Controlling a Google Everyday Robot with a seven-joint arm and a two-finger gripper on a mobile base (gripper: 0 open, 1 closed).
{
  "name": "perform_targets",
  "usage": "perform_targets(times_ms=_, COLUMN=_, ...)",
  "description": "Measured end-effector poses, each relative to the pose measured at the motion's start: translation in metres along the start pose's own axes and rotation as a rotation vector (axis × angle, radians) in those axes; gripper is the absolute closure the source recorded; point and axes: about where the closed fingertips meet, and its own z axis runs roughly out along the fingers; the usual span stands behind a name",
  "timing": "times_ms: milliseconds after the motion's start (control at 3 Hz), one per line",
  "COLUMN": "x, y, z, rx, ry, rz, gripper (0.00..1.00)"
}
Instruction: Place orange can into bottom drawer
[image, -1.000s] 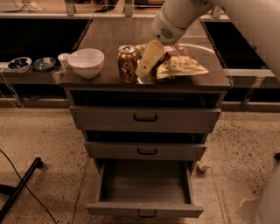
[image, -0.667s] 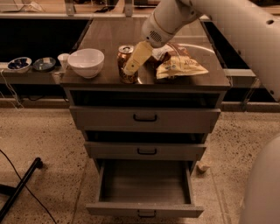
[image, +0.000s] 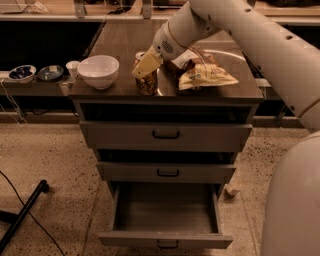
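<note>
1. Standing on a speckled stone floor (image: 55, 160), a grey cabinet (image: 85, 137) fills the middle of the view; its top (image: 210, 91) is dark brown wood.
2. Behind the cabinet, toward 12 o'clock, the room is dark, with a pale ledge (image: 50, 18) running across the upper edge.
3. One white robot arm (image: 250, 35) reaches in from 2 o'clock, and the robot's pale body (image: 295, 205) fills the 4 o'clock corner.
4. One gripper (image: 142, 69) sits at the front of the cabinet top, right against the upper part of the orange can (image: 147, 86). How far it is open, and whether it has hold of the can, cannot be told.
5. One orange can stands upright near the front edge of the top, well above the bottom drawer (image: 167, 241).
6. Three drawers are stacked. The top drawer (image: 125, 135) and the middle drawer (image: 130, 172) are pushed in, and the bottom drawer is pulled out, its inside bare. Each has one dark handle.
7. One white bowl (image: 98, 70) stands at 9 o'clock of the can, apart from it.
8. Crinkled snack bags (image: 205, 76) lie at 3 o'clock of the can; their number cannot be told.
9. Two small dishes (image: 22, 73) and one small white cup (image: 73, 67) sit on a low shelf at 9 o'clock of the cabinet.
10. One black cable (image: 50, 235) and one black bar (image: 22, 215) lie on the floor at 8 o'clock, and one small pale scrap (image: 231, 190) lies at 4 o'clock of the cabinet.
</note>
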Motion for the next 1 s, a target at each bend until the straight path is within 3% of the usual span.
perform_targets(times_ms=333, x=-0.003, y=0.004, z=0.008, rx=-0.043, ry=-0.052, rz=0.026, gripper=0.65)
perform_targets(times_ms=667, x=-0.008, y=0.035, z=-0.015, rx=-0.134, ry=-0.15, rz=-0.016, gripper=0.89)
perform_targets(times_ms=1000, x=-0.011, y=0.086, z=-0.065, rx=-0.14, ry=-0.227, rz=-0.164, gripper=1.0)
